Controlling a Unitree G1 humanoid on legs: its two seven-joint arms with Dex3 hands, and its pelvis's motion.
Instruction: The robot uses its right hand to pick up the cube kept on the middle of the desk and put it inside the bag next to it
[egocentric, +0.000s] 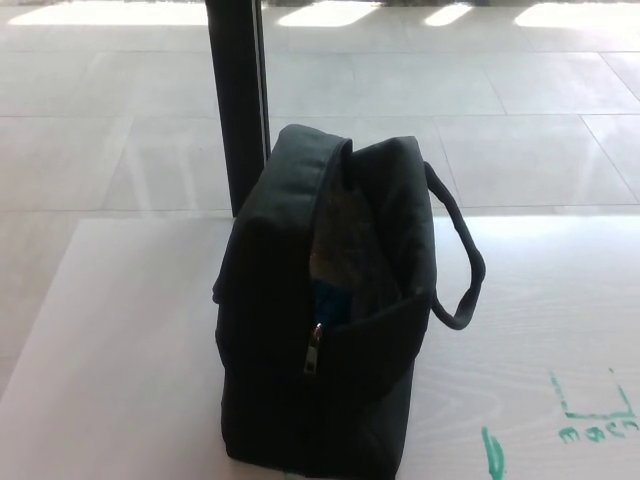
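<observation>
We see the bag (330, 310) as black woven cloth, matt and soft, with padded walls and stitched seams along its open top. Its loop handle (462, 260) looks like the same dull fabric. The zip pull (314, 350) at its front gleams like small grey metal. Inside the opening the lining (350, 240) looks greyish and slightly shiny, and a patch of blue (328, 298) shows, material unclear. The desk (120, 340) has a pale, smooth surface with a faint wood grain and a soft sheen, marked with green ink (590, 415). The floor (500, 100) beyond is glossy light tile with bright reflections. The post (238, 100) is dark and smooth.
</observation>
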